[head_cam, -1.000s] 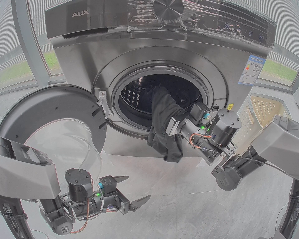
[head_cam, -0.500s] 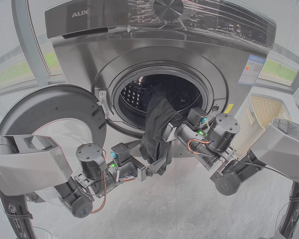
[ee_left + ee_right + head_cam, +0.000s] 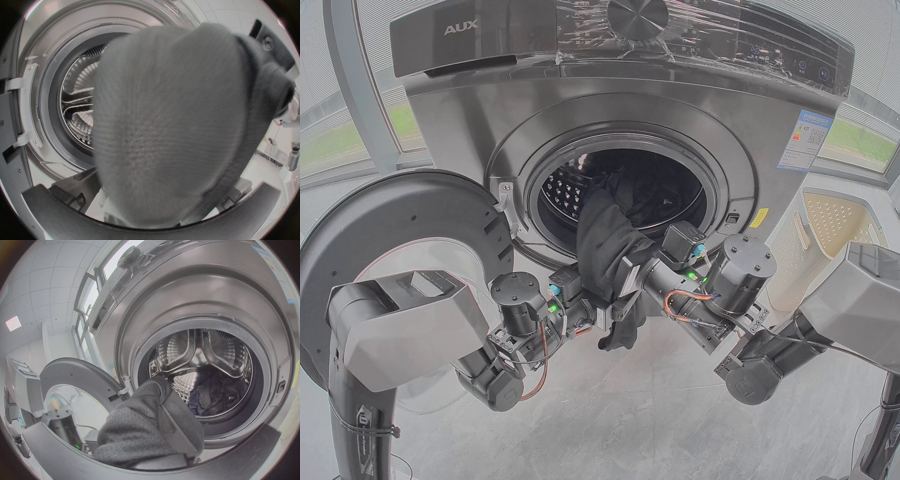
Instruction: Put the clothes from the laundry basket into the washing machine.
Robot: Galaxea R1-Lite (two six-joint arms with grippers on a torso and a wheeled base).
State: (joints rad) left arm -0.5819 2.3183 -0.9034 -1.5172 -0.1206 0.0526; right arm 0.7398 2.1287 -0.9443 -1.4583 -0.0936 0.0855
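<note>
Well, the dark garment (image 3: 606, 240) hangs at the centre of the head view, half over the lip of the washing machine (image 3: 650, 106) opening. It drapes across my right claw (image 3: 617, 275), with my left claw (image 3: 614, 310) at its dangling lower end. The right one pinches it and the left is open. It looks light, limp and likely to slide back out; I'd take a bunched fold near the hem.
</note>
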